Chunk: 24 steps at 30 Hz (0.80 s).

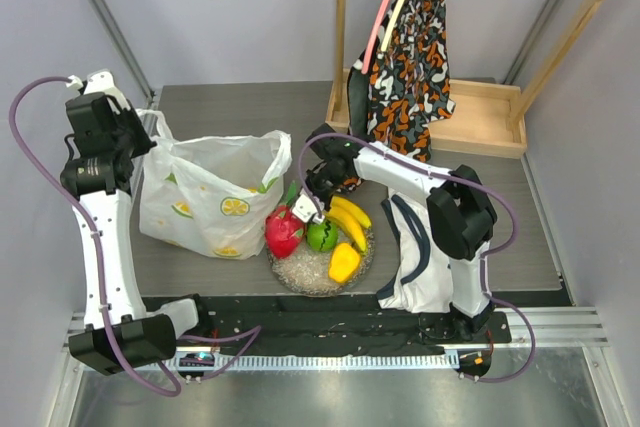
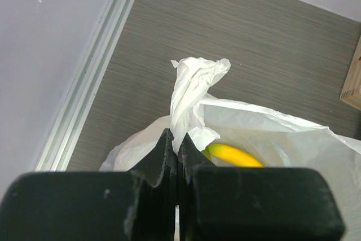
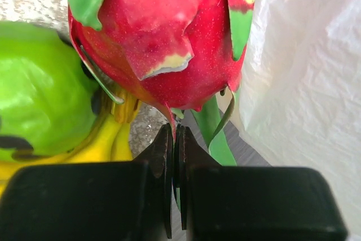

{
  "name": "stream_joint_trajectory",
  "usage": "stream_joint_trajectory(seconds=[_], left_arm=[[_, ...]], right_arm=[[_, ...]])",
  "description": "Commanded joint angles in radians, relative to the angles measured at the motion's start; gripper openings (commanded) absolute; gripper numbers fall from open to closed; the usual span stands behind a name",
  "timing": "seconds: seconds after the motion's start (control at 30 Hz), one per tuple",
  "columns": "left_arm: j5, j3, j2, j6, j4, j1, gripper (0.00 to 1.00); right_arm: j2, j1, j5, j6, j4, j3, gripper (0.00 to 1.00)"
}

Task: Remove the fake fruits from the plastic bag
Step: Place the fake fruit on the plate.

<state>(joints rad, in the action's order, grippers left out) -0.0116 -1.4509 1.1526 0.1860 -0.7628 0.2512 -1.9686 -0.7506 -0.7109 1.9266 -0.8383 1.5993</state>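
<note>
"See the plastic bag (image 1: 215, 192)? Thin, crinkly white, lemon slices printed on it, mouth gaping, standing on the bench (image 1: 250, 107)."

"Left claw (image 2: 176, 139) is squeezed tight on its twisted handle. One yellow fruit (image 2: 234, 155) sits inside the bag."

"Just right of the bag, a speckled dish (image 1: 300, 279) carries the glossy red fruit (image 3: 163, 38), green ball (image 3: 39, 94), bananas (image 1: 350, 217) and yellow pepper (image 1: 344, 263)."

"Right claw (image 3: 175, 134) is pinched together on the red fruit's pointed tip, bag wall close beside. Farther right of the bag lies a white jersey (image 1: 415, 257), and a patterned cloth (image 1: 410, 47) hangs beyond."
</note>
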Motion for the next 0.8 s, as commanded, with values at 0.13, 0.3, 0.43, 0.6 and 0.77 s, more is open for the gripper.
stream_joint_trajectory(seconds=[0.13,0.3,0.43,0.6,0.77], left_arm=[[-0.062,0.023,-0.016,0.029,0.04,0.014,0.0],[-0.082,0.027,-0.019,0.024,0.045,0.014,0.0],[-0.096,0.037,-0.016,0.021,0.051,0.014,0.0],[-0.122,0.037,-0.01,0.023,0.059,0.014,0.0],[-0.157,0.03,-0.005,0.007,0.05,0.014,0.0]], right_arm=[[-0.042,0.014,0.017,-0.089,0.136,0.051,0.01],[-0.041,0.022,0.031,-0.084,0.146,0.016,0.05],[-0.012,0.022,0.045,-0.068,0.145,-0.039,0.16],[0.019,0.022,0.051,-0.044,0.172,-0.133,0.39],[0.078,0.023,0.037,-0.052,0.232,-0.179,0.82]])
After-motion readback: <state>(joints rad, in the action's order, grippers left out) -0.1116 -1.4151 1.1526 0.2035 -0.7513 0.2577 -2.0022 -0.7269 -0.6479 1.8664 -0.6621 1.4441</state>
